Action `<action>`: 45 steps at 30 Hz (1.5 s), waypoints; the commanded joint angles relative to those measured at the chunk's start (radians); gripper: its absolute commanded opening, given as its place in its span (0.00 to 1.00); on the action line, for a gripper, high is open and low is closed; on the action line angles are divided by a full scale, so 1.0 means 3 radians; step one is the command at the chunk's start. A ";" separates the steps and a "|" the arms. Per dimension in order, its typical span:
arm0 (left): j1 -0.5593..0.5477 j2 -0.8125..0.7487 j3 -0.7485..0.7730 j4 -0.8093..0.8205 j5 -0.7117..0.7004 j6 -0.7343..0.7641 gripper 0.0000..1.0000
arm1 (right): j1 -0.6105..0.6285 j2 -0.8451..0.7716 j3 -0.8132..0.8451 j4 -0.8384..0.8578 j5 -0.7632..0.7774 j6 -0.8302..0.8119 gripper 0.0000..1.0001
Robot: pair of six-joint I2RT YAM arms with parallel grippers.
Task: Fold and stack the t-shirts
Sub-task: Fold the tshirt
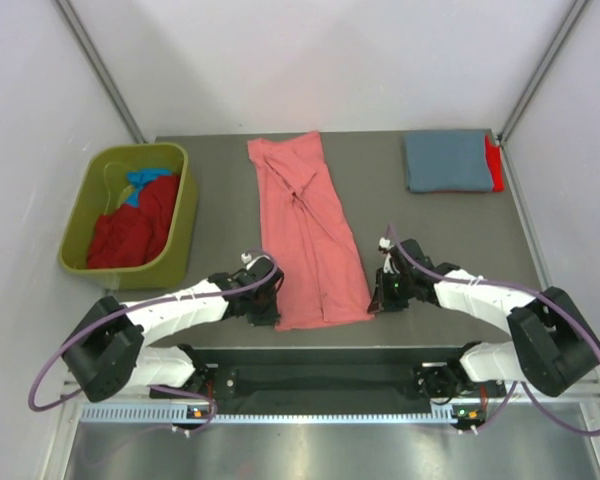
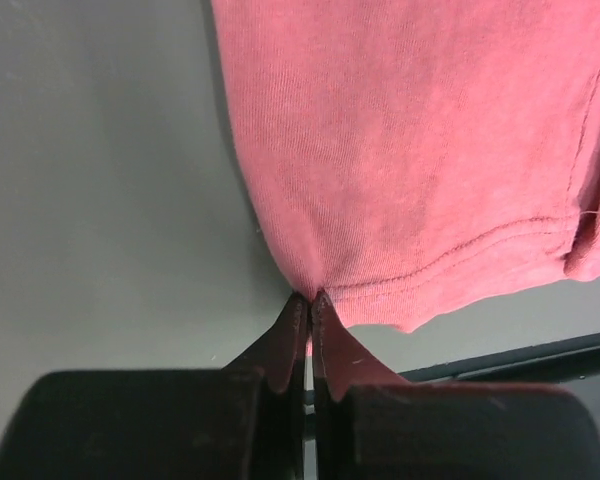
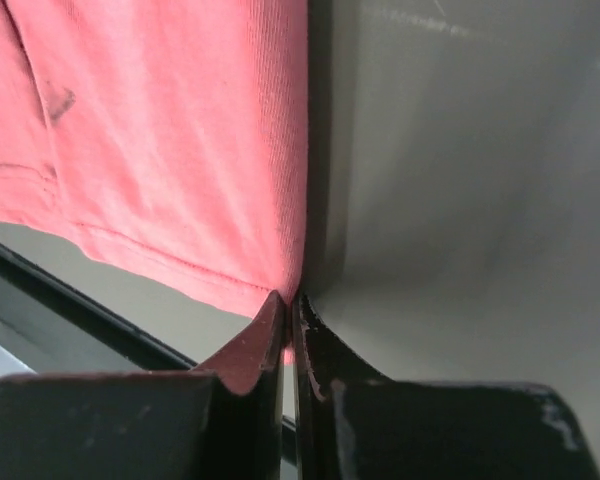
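Note:
A salmon-pink t-shirt (image 1: pixel 310 230) lies folded lengthwise into a long strip down the middle of the table. My left gripper (image 1: pixel 276 305) is shut on its near left hem corner (image 2: pixel 310 290). My right gripper (image 1: pixel 374 297) is shut on its near right hem corner (image 3: pixel 290 290). A folded grey-blue t-shirt (image 1: pixel 445 160) lies on a red one (image 1: pixel 495 165) at the back right. A dark red t-shirt (image 1: pixel 135 225) and a bright blue one (image 1: pixel 145 180) lie in the bin.
An olive-green plastic bin (image 1: pixel 185 215) stands at the left of the table. The table's near edge (image 1: pixel 320 350) runs just in front of both grippers. Walls and slanted frame posts close the left, right and back.

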 commanded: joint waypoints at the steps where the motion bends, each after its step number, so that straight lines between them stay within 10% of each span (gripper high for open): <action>1: -0.0080 -0.0133 0.0070 -0.0399 -0.0062 -0.0279 0.00 | 0.0113 -0.0197 -0.0016 -0.0040 0.0055 0.0028 0.00; 22: -0.0382 -0.0411 0.0439 -0.0687 -0.0246 -0.0361 0.00 | 0.0400 -0.0582 0.0295 -0.0143 0.0285 0.0171 0.00; 45: 0.1597 0.1644 0.2284 -0.0400 0.0566 0.0989 0.00 | -0.0070 0.1898 0.3169 -0.0525 -0.0006 -0.0483 0.00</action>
